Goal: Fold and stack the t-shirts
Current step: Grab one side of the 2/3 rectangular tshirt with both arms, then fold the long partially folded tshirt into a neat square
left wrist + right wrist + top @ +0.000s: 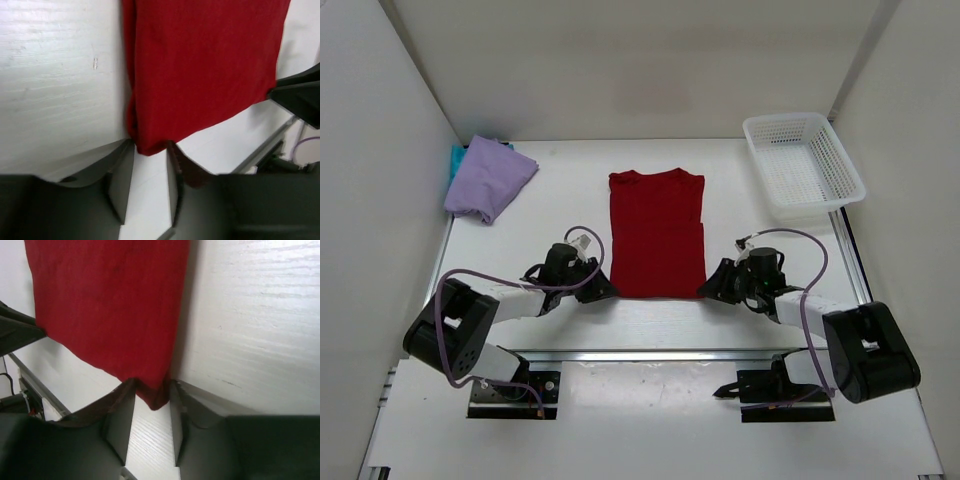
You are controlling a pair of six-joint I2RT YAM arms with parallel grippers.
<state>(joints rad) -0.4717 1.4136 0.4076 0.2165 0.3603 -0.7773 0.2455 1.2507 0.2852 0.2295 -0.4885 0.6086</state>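
Note:
The deep red t-shirt point(657, 232) lies flat in the middle of the table, folded into a long rectangle with the collar at the far end. My left gripper point(603, 290) is open at its near left corner; in the left wrist view the corner point(150, 144) sits between the spread fingertips of the gripper point(148, 165). My right gripper point(709, 289) is open at the near right corner; in the right wrist view that corner point(156, 392) lies between the fingers of the gripper point(150, 401). The lavender t-shirt point(490, 178) lies folded at the far left on the teal one point(455, 160).
A white plastic mesh basket point(803, 163) stands at the far right. White walls close in the table at the back and both sides. A metal rail point(660, 352) runs along the near edge.

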